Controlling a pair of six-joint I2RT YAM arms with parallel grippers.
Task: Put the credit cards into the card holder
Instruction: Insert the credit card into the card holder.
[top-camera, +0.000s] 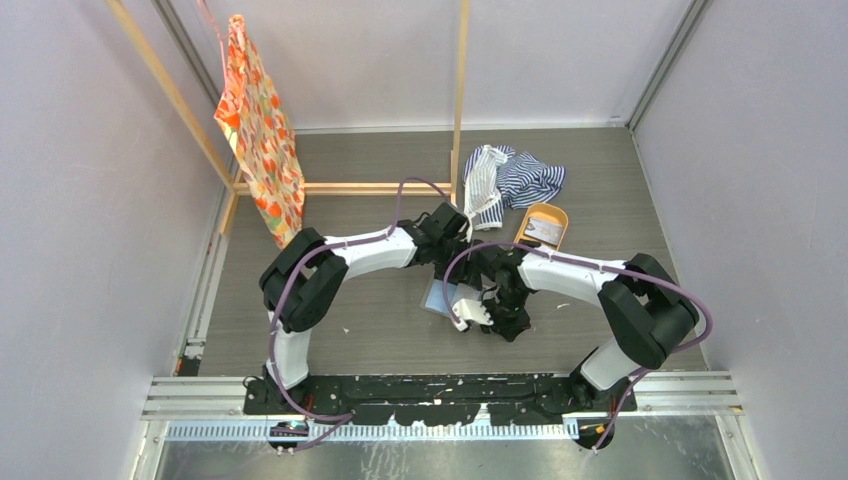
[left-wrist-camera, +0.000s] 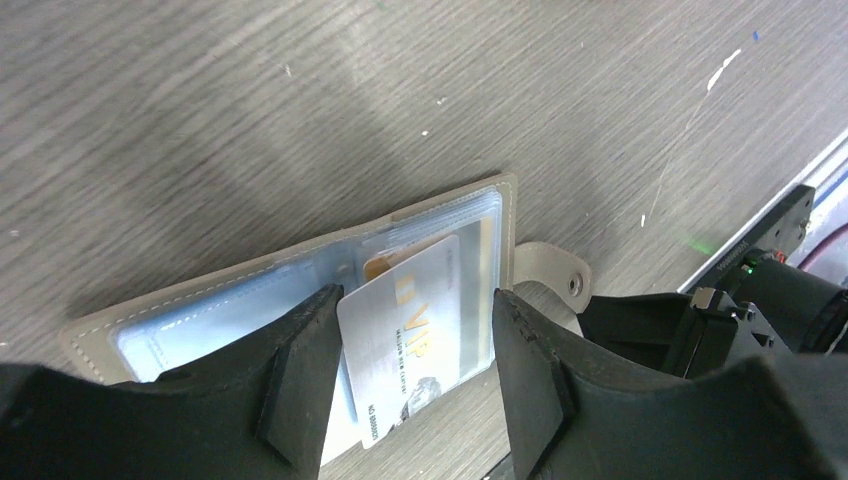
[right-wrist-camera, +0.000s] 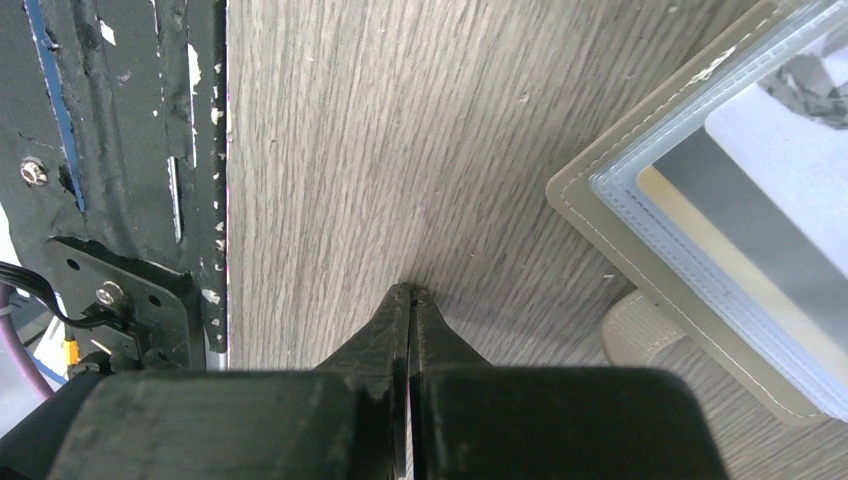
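Observation:
The card holder (left-wrist-camera: 200, 322) lies open and flat on the table, clear sleeves up, its closing tab (left-wrist-camera: 560, 272) sticking out to the side. A pale whitish credit card (left-wrist-camera: 440, 290) with gold "VIP" lettering lies slanted on the sleeves, its upper end at a sleeve and its lower corner over the holder's edge. My left gripper (left-wrist-camera: 415, 320) is open around it: the left finger is at the card's edge, the right finger stands apart. My right gripper (right-wrist-camera: 410, 292) is shut on nothing, tips at the table beside the holder (right-wrist-camera: 700, 220) and its tab (right-wrist-camera: 640, 325).
An orange-tan tray (top-camera: 560, 214) holding dark and pale cards sits at the back right. A striped cloth (top-camera: 512, 178) lies behind it. A wooden frame (top-camera: 460, 100) with an orange patterned bag (top-camera: 260, 130) stands at the back left. The black base rail (right-wrist-camera: 120, 150) is near the right gripper.

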